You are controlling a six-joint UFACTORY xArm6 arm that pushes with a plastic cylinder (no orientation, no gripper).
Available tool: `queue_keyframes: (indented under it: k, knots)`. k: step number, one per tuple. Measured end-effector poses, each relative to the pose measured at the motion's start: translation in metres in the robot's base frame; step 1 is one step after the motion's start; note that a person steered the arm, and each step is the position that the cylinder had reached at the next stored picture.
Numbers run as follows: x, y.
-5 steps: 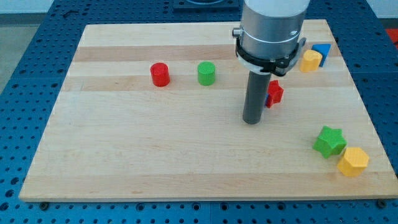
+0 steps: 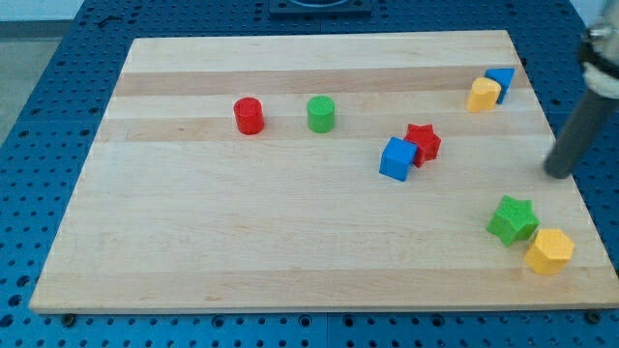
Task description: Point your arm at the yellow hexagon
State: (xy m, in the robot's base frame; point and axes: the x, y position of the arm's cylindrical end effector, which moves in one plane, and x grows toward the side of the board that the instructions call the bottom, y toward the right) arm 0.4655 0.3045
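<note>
Board (image 2: pixel 290 251): pale wood planks with visible grain, on a blue perforated bench (image 2: pixel 29 193).
My tip (image 2: pixel 558 175): end of a plain dark rod, holding nothing, near the view's right edge, above the green star and apart from it.
Yellow hexagon (image 2: pixel 549 250): lower right corner, touching the green star (image 2: pixel 512 218).
Red star (image 2: pixel 423 141): touching a blue cube (image 2: pixel 397 159).
Cylinders: red (image 2: pixel 249 115), green (image 2: pixel 321 113), apart.
Top right: yellow block (image 2: pixel 484 94) against a blue block (image 2: pixel 501 81); shapes unclear.

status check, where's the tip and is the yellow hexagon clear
My tip near the view's right edge, above the green star. Yellow hexagon at the lower right, touching the star, untouched by the tip. Nothing between tip and hexagon.
</note>
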Motion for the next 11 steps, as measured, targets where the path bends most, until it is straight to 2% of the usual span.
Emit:
queue_keyframes:
  k: [1,6,8,9,11]
  knots:
    - [0.024,0.041]
    - [0.033,0.041]
    - [0.056,0.039]
    - [0.078,0.021]
    - [0.08,-0.038]
